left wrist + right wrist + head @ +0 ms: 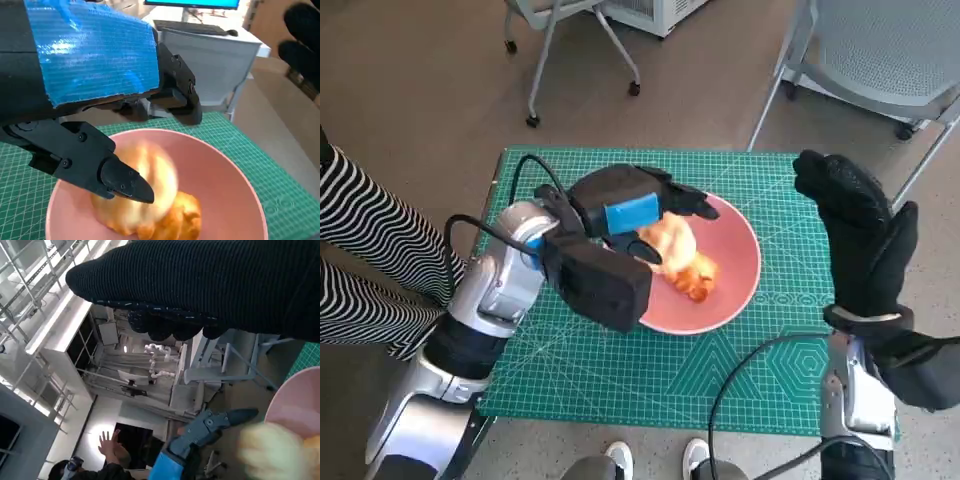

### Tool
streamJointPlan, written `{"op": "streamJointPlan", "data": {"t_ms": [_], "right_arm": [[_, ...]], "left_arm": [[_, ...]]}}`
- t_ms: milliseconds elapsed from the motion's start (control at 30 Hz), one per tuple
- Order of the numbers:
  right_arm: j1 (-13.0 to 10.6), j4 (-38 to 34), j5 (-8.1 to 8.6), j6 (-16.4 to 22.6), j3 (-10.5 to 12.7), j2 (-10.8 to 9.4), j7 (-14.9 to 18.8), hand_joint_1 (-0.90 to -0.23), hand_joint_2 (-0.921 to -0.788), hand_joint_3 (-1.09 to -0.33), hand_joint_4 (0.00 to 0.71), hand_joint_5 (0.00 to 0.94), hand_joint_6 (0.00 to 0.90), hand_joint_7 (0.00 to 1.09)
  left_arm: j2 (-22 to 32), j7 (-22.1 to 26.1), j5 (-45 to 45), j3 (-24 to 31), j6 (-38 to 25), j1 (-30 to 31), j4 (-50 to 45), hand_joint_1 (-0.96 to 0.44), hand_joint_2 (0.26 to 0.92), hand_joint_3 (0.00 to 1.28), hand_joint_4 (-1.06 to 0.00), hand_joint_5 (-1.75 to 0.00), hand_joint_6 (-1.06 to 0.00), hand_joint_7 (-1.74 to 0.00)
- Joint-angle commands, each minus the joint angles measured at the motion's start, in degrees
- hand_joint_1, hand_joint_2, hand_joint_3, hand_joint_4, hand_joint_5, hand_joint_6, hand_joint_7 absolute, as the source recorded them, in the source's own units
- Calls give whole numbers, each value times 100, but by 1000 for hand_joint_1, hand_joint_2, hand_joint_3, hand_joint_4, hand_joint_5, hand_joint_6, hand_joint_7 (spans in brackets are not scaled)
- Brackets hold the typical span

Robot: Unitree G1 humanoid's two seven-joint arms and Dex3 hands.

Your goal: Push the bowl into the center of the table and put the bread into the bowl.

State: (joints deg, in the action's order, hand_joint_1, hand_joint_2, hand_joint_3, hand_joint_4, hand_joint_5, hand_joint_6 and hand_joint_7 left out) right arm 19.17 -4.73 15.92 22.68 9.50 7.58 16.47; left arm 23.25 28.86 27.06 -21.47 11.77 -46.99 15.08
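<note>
under left robot hand [638,207], bread [678,252] blurred, part-hidden in bowl [738,262]

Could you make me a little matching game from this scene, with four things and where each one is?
Things:
1. bread
2. bowl
3. left hand
4. right hand

Places:
A. raised beside the bowl, holding nothing
B. over the bowl, at the bread
C. on the green mat
D. inside the bowl

Pairs: 1-D, 2-C, 3-B, 4-A
</note>
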Motion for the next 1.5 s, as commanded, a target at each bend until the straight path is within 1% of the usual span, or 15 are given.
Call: {"op": "streamJointPlan", "data": {"t_ms": [33,233,400,533,733,867,1000,1100,1233,1333,1500], "right_arm": [[-132,-64,-70,8,14,-11,-56,-683,-921,-680,203,3,132,534],[-125,-69,-88,2,3,-16,-74,-683,-921,-683,202,2,132,531],[-114,-74,-86,-8,-11,-14,-67,-683,-921,-680,202,1,133,528],[-88,-116,-111,3,-45,-24,-61,-683,-921,-680,200,1,133,526],[-34,-183,-148,24,-99,-13,-51,-680,-921,-685,197,0,130,525],[33,-197,-157,7,-106,36,-38,-677,-921,-689,197,0,129,526],[134,-199,-153,-39,-99,92,-26,-676,-921,-693,200,2,127,526],[235,-156,-109,-131,-89,141,-22,-677,-921,-693,201,2,127,525],[343,-55,-79,-255,-90,188,-42,-681,-921,-690,205,4,129,525],[434,36,-79,-362,-92,211,-70,-682,-921,-689,209,6,133,525],[621,282,-72,-604,-80,242,-117,-686,-921,-685,209,5,135,525]], "left_arm": [[-23,-97,-79,37,244,61,140,-339,893,16,-197,-1,-331,-2],[-22,-230,-111,93,460,86,224,-350,895,11,-152,0,-307,0],[43,-375,-61,120,646,129,239,-383,895,7,-69,0,-240,0],[48,-440,-71,169,628,163,194,-396,895,5,-28,0,-199,0],[31,-525,-178,347,610,242,67,-403,895,3,-12,0,-180,0],[-16,-523,-454,563,647,272,22,-403,893,1,-12,-1,-180,-1],[-117,-474,-967,857,632,264,21,-400,897,3,-12,-1,-182,-3],[-248,-491,-1480,1142,733,280,133,-405,905,6,-10,0,-184,-4],[-445,-614,-1976,1432,968,315,352,-424,918,52,-3,0,-176,-2],[-632,-719,-2301,1646,1144,306,556,-475,920,149,0,1,-166,0],[-1044,-746,-3058,1955,1118,439,278,-544,921,307,1,1,-132,-1]]}}
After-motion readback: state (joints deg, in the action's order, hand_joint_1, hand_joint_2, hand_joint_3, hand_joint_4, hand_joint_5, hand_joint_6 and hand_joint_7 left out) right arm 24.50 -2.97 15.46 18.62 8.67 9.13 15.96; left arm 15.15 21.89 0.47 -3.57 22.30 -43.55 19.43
